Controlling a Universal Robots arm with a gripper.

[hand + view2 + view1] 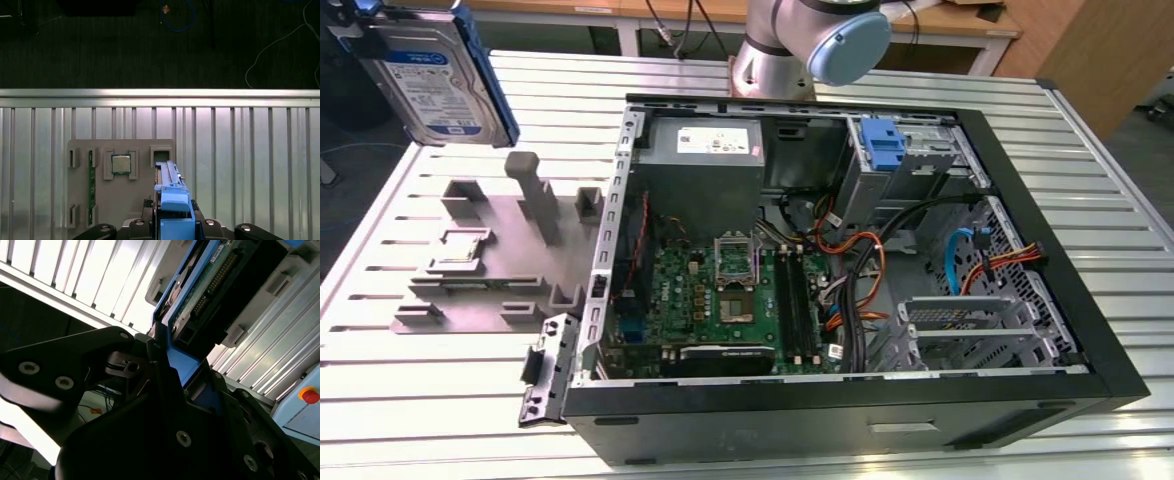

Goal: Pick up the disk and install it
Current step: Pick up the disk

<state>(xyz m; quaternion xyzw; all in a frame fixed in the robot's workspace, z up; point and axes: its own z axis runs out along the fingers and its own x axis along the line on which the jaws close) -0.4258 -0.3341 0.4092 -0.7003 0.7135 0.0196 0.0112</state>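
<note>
The open case (854,400) holds a motherboard (720,290), cables (854,290) and a blue bracket (883,145) in its far bay. On the exterior view's left of the case, a grey fixture (494,270) carries a chip (121,163). The arm (807,40) rises behind the case. The disk (434,75) hangs upright, high off the case's far-left corner. The gripper (159,352) is clamped tight on its blue edge.

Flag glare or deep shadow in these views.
Second wrist view: the slatted table blows out white while the claw gripping the disk is a dark silhouette. First wrist view: glare along the table's edge. Exterior view: even light, case interior shaded.
</note>
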